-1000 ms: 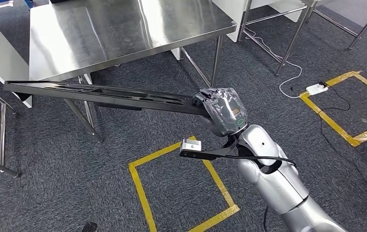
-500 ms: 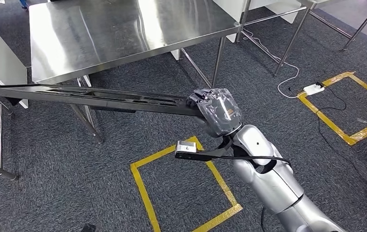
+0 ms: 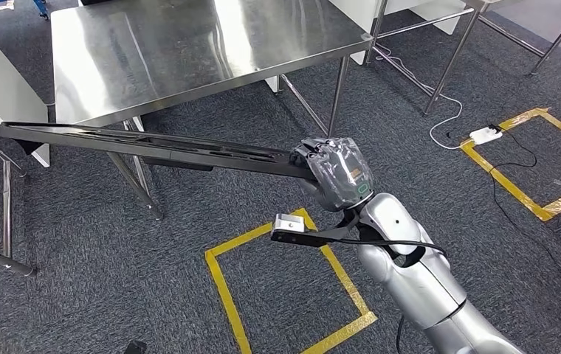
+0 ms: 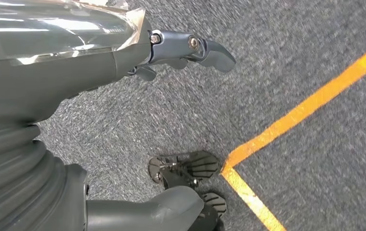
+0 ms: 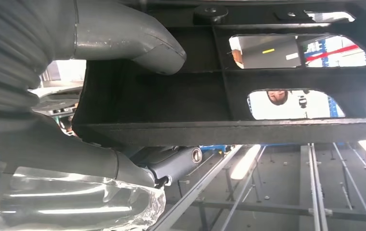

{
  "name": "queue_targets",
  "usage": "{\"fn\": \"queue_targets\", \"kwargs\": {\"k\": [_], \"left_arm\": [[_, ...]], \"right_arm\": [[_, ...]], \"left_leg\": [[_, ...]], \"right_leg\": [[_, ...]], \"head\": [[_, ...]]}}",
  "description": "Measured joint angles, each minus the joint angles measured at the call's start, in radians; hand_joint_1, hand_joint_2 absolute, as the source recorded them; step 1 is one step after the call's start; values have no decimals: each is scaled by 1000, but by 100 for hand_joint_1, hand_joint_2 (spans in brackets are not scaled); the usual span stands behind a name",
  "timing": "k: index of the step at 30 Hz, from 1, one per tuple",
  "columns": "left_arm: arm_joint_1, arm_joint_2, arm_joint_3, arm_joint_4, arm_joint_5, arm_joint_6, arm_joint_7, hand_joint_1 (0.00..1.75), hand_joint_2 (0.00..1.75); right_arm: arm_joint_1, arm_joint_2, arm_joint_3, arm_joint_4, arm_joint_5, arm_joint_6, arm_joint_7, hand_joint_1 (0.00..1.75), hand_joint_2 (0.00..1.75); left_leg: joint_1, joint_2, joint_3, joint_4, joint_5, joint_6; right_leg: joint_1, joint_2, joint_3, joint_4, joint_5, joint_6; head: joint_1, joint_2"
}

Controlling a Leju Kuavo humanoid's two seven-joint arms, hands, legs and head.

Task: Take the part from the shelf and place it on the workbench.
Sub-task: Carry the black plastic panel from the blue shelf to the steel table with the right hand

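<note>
The part (image 3: 152,144) is a long, flat black metal bar with slotted cut-outs. My right hand (image 3: 336,171) grips one end of it and holds it level above the carpet. Its free end reaches out to the left, in front of and below the near edge of the steel workbench (image 3: 189,44). In the right wrist view the thumb (image 5: 123,38) and fingers clasp the part (image 5: 267,127) from both sides. My left hand (image 4: 75,62) hangs over the floor, fingers apart, holding nothing.
The workbench legs (image 3: 336,92) stand behind the part. A yellow tape square (image 3: 222,284) marks the carpet under my right arm, with another (image 3: 514,195) at the right beside a white power strip (image 3: 484,135) and its cable. A metal frame (image 3: 4,199) stands at the left.
The whole view has swayed slightly left, then back. My right hand keeps its hold, and the part stays at about the same height before the workbench.
</note>
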Motion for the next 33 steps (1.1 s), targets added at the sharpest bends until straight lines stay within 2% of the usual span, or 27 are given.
{"fn": "queue_targets", "kwargs": {"k": [13, 26, 28, 30, 31, 33], "left_arm": [[0, 0, -1, 0, -2, 4, 0, 0, 175], [0, 0, -4, 0, -12, 12, -19, 0, 175], [-1, 1, -4, 0, -12, 16, -23, 0, 175], [-2, 2, -4, 0, -14, 20, -27, 0, 175], [-2, 2, -4, 0, -15, 22, -29, 0, 175], [-4, 2, -4, 0, -18, 26, -32, 0, 175]], "right_arm": [[0, 0, 0, 0, 0, 1, 0, 166, 175], [-2, 2, 0, 0, 0, 7, 0, 166, 175], [-3, 3, 0, 0, 0, 9, 0, 166, 175], [-5, 5, 0, 0, 0, 11, 0, 166, 175], [-8, 5, 0, 0, 0, 12, 0, 166, 175], [-11, 5, 0, 0, 0, 12, 0, 166, 175]], "left_leg": [[4, 1, 1, -4, 3, -4], [-2, 0, 1, -3, 3, -3], [-4, 0, 1, -3, 1, 4], [1, 1, 16, -27, 11, 19], [5, 3, 25, -43, 18, 25], [10, 5, 37, -60, 24, 30]], "right_leg": [[3, 0, -1, 1, 0, -1], [-2, 0, 0, 1, 0, -1], [-6, 0, 3, -7, 3, 6], [-6, 0, 4, -12, 4, 13], [-3, 0, -4, 7, -7, 12], [-4, 0, -53, 109, -52, 5]], "head": [[0, 0], [0, 0], [0, 0], [0, 0], [1, 0], [3, 0]]}}
